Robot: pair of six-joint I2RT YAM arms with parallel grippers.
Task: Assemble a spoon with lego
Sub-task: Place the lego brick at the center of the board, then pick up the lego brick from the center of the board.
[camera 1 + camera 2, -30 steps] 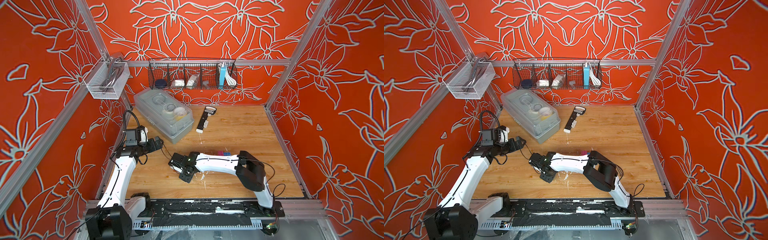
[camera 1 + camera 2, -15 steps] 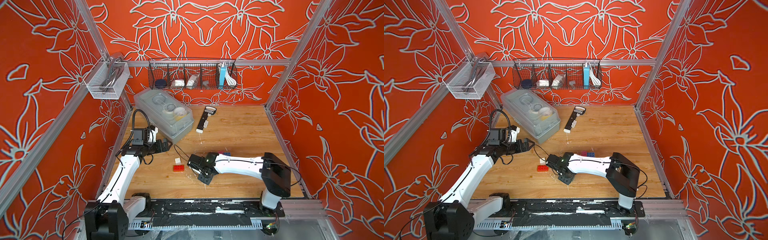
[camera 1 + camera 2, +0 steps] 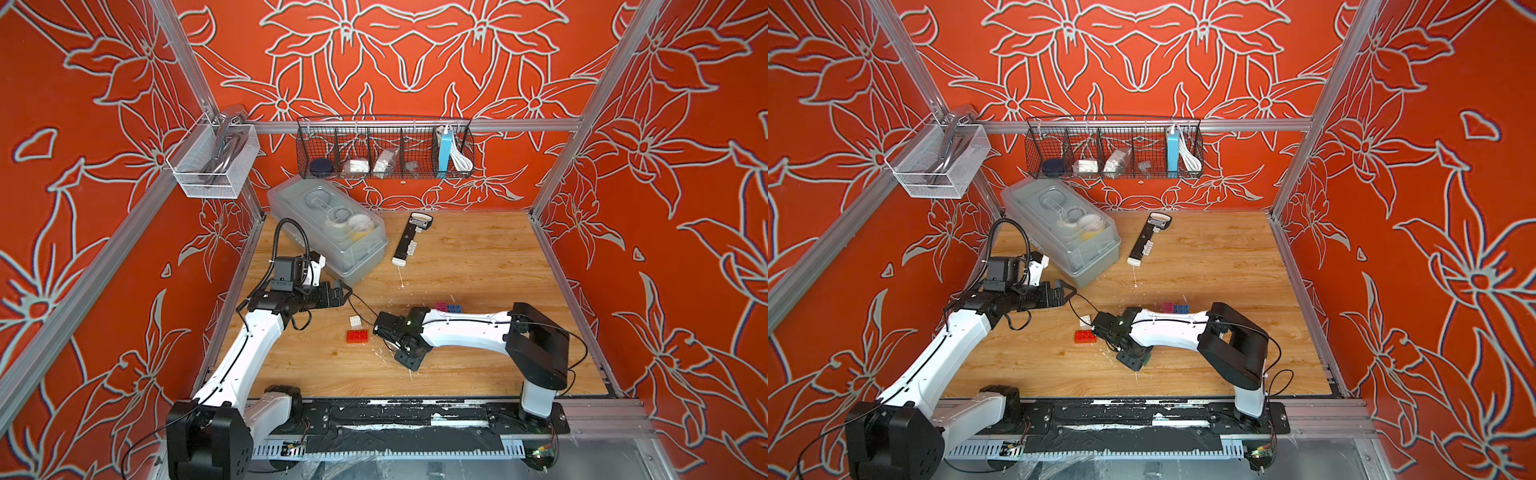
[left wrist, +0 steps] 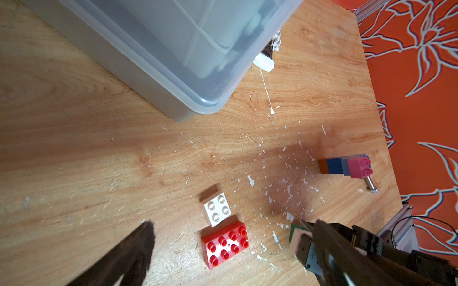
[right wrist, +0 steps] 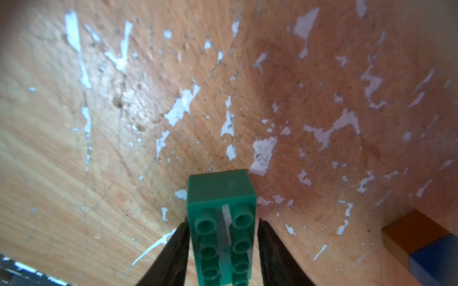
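While bin (image 3: 358, 266) stands nearby, red brick (image 3: 358, 336) beside white brick (image 3: 355, 321).

White arm links (image 3: 253, 349) with chunky black joints (image 3: 540, 353) — ribbed black cable (image 3: 277, 241).

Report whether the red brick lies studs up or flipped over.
Studs up: the red brick lies flat on the table, its eight studs facing upward, beside the white brick.
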